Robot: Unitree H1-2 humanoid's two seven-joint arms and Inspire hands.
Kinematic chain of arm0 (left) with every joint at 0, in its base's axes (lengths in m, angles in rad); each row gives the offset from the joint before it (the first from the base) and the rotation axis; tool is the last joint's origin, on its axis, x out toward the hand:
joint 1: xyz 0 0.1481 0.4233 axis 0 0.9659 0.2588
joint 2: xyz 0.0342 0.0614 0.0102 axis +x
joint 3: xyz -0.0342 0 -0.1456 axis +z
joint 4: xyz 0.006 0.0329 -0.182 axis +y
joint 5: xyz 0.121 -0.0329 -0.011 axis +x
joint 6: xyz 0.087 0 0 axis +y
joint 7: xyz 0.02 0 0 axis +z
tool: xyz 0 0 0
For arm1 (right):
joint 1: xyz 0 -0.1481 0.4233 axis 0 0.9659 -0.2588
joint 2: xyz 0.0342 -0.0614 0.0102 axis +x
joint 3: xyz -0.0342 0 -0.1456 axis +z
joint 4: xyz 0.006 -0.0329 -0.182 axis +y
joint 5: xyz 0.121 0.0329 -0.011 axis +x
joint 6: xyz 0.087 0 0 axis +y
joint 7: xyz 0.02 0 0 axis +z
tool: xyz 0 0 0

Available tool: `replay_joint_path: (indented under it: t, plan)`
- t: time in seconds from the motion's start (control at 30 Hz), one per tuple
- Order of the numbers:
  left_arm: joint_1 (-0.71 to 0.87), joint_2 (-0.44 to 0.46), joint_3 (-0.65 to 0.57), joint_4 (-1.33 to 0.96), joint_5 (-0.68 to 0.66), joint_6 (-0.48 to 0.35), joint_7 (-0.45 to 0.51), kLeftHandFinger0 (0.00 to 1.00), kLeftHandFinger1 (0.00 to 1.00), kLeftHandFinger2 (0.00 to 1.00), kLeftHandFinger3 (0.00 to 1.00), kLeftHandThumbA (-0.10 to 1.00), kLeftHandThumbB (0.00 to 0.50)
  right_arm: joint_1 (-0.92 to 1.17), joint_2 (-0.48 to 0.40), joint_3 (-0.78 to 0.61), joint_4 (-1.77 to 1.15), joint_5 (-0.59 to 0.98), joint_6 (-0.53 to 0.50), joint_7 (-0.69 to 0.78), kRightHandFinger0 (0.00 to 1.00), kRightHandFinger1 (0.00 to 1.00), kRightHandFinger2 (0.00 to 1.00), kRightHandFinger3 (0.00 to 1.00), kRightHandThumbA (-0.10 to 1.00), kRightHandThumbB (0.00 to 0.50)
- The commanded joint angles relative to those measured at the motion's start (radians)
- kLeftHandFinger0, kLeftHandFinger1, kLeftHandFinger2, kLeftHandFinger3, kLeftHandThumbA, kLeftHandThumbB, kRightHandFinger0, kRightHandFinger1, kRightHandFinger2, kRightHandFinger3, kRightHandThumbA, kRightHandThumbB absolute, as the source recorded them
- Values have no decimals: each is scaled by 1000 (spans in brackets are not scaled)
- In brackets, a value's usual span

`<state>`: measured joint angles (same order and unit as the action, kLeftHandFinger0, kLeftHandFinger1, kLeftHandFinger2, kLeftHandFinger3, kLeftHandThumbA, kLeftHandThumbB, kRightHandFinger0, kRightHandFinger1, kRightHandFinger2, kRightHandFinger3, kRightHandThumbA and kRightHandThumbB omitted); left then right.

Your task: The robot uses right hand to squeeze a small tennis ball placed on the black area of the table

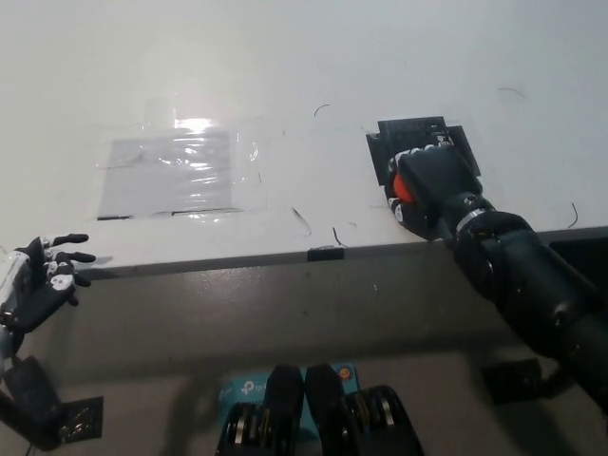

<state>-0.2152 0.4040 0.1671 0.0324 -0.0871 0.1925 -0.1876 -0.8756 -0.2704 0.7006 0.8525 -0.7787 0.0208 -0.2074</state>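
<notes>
White tabletop [285, 76] carries a black patch [418, 138] near its front edge; the right hand [432, 185] wraps the orange ball [401, 187] there. Left of the patch lies clear film [176, 171]; the left hand [43, 280] rests spread, holding nothing, below the edge.

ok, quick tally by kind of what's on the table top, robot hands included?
Ball: 1, the orange-red ball, mostly covered by the right hand.
Black patch: 1, the black area.
Clear plastic sheet: 1, the taped sheet.
Robot hands: 2, the right hand shut on the ball; the left hand open, off the table at lower left.
Total: 5.
</notes>
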Motion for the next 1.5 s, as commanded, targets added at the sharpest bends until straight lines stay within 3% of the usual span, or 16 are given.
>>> replay_joint_path:
  t: [0.0, 0.13, 0.17, 0.23, 0.27, 0.37, 0.6, 0.73, 0.87, 0.97, 1.13, 1.2, 1.23, 1.27, 1.33, 1.47]
  plan:
    - [-24, 48, 7, -11, -2, -13, -17, 366, 459, 587, 691, 96, 138, 35, -41, -9, 94, -55, -131, -258, 0, 31, 348, 90, -100, 29]
    - [-23, 43, 10, -3, -5, -15, -14, 346, 428, 552, 662, 59, 154, 69, -28, -98, 66, 40, -213, -274, 0, 20, 306, 7, -100, 4]
    - [-23, 43, 10, -2, -6, -15, -15, 340, 426, 550, 653, 66, 152, 71, -24, -113, 66, 44, -223, -277, 0, 19, 329, 1, -100, 31]
    - [-14, 39, 14, -6, -8, -15, -12, 322, 408, 533, 643, 47, 152, 81, -6, -167, 60, 64, -248, -334, 0, 90, 499, 82, -100, 182]
    - [-14, 39, 14, -3, -10, -22, -15, 331, 417, 537, 647, 49, 152, 83, 6, -206, 51, 98, -274, -342, 0, 109, 506, 104, -100, 232]
    - [-13, 40, 15, -4, -12, -24, -18, 334, 413, 533, 648, 47, 147, 80, 42, -328, 15, 177, -363, -391, 0, 105, 482, 191, -100, 271]
    - [16, 38, 12, -16, -2, -22, -15, 311, 402, 522, 641, 68, 160, 78, 140, -596, -160, 416, -328, -260, 0, 0, 353, 254, -100, 176]
    - [28, 41, 12, -18, -1, -32, -18, 310, 399, 522, 643, 44, 147, 83, 180, -683, -234, 516, -284, -184, 0, 0, 315, 258, -100, 185]
    - [41, 34, 17, -29, -8, -15, -13, 328, 425, 549, 659, 52, 152, 94, 237, -796, -317, 740, -207, -65, 0, 0, 126, 177, -100, 179]
    - [53, 30, 16, -32, -5, -17, -9, 327, 426, 554, 653, 61, 152, 109, 280, -868, -389, 887, -114, -1, 0, 0, 175, 213, -100, 119]
    - [60, 29, 13, -24, 0, -38, -9, 324, 425, 547, 661, 68, 151, 102, 367, -1013, -501, 1145, 54, 1, 0, 0, 172, 168, -100, 116]
    - [60, 30, 13, -23, 1, -37, -10, 325, 424, 547, 677, 72, 151, 103, 384, -1038, -527, 1198, 83, 10, 0, 0, 166, 153, -100, 62]
    - [66, 28, 11, -24, 2, -35, -10, 327, 425, 548, 679, 74, 150, 109, 388, -1044, -534, 1206, 91, 16, 0, 0, 198, 191, -100, 43]
    - [66, 26, 13, -22, -1, -40, -10, 313, 416, 541, 674, 81, 156, 111, 408, -1078, -562, 1296, 138, 29, 0, 0, 257, 336, -100, 2]
    - [68, 26, 14, -31, 1, -30, -7, 313, 418, 543, 670, 76, 151, 112, 423, -1106, -581, 1350, 177, 29, 0, 0, 289, 540, -100, 19]
    - [77, 26, 11, -28, 5, -39, -8, 344, 439, 562, 679, 86, 151, 124, 452, -1153, -635, 1473, 250, 25, 0, 0, 306, 595, -100, 0]
